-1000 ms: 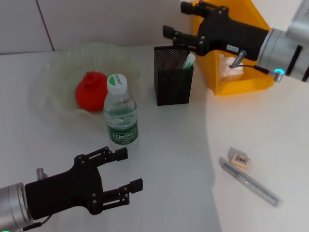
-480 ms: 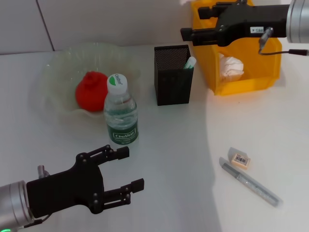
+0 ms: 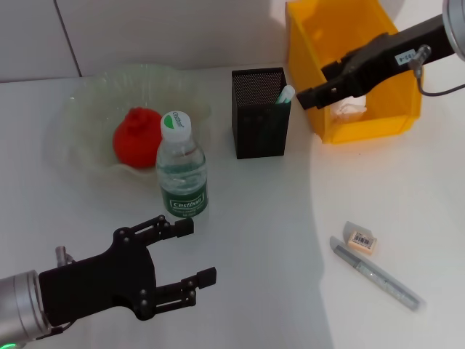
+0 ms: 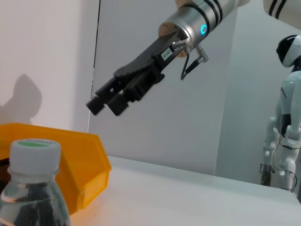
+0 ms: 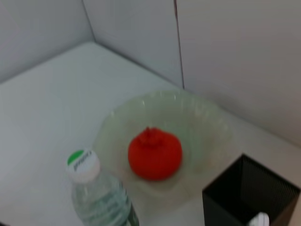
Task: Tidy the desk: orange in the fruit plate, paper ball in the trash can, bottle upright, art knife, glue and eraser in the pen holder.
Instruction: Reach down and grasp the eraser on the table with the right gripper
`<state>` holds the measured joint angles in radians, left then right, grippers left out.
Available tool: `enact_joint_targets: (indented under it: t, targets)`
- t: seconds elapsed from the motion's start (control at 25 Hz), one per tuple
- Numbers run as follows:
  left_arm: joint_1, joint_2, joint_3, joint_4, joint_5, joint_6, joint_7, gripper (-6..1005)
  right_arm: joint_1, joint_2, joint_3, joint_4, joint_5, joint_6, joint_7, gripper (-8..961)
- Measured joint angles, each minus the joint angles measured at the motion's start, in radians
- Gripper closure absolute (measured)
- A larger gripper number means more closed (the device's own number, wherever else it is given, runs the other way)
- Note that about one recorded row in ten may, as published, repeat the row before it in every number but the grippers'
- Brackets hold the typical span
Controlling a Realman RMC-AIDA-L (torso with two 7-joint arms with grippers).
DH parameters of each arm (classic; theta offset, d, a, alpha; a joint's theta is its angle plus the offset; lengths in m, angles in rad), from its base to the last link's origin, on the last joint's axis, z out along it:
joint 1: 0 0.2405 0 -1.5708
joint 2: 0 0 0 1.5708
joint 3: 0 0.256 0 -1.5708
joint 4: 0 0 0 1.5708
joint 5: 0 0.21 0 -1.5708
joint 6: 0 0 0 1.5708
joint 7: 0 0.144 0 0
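Observation:
The orange (image 3: 136, 137) lies in the fruit plate (image 3: 80, 109); both also show in the right wrist view, orange (image 5: 155, 153) and plate (image 5: 120, 120). The bottle (image 3: 182, 171) stands upright in front of the plate. The pen holder (image 3: 260, 123) holds a white-green glue stick (image 3: 285, 93). The paper ball (image 3: 354, 110) lies in the trash can (image 3: 341, 29), partly hidden by my right gripper (image 3: 312, 86), which hovers open and empty over the can's front left corner. The eraser (image 3: 361, 240) and the art knife (image 3: 374, 276) lie at the front right. My left gripper (image 3: 190, 252) is open near the front, below the bottle.
The left wrist view shows the bottle's cap (image 4: 34, 150), the trash can (image 4: 70, 160) and my right gripper (image 4: 106, 106) in the air. A white robot (image 4: 287, 132) stands far off. A wall runs behind the desk.
My right gripper has swung right from above the pen holder and tilted down over the trash can's front. The left gripper and the objects have not moved.

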<state>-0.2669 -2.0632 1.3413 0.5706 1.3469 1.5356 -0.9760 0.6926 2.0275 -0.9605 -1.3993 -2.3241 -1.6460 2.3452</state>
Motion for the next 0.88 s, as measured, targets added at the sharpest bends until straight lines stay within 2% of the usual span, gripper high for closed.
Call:
enact_joint_targets:
  t: [0.04,0.2,0.24,0.4,0.64,0.88]
  targets:
    - [0.0,0.0,0.0,0.0,0.0,0.003,0.002,213,0.022,-0.007,0.012,0.001,-0.038,-0.064,0.017,198]
    - [0.0,0.0,-0.001,0.0,0.0,0.003,0.002,213,0.048,-0.012,0.026,0.0,-0.094,-0.14,0.03,198]
    - [0.0,0.0,-0.001,0.0,0.0,0.0,0.002,213,0.06,-0.013,0.021,0.009,-0.148,-0.159,0.038,199]
    - [0.001,0.001,-0.001,0.0,0.0,-0.005,0.009,212,0.067,-0.011,-0.011,0.036,-0.23,-0.166,0.036,199]
    - [0.001,0.003,-0.001,0.0,0.0,-0.013,0.017,213,0.069,-0.003,-0.146,0.134,-0.306,-0.17,-0.029,200]
    - [0.0,0.003,-0.002,0.0,0.0,-0.015,0.017,212,0.067,0.006,-0.189,0.153,-0.363,-0.168,-0.054,201]
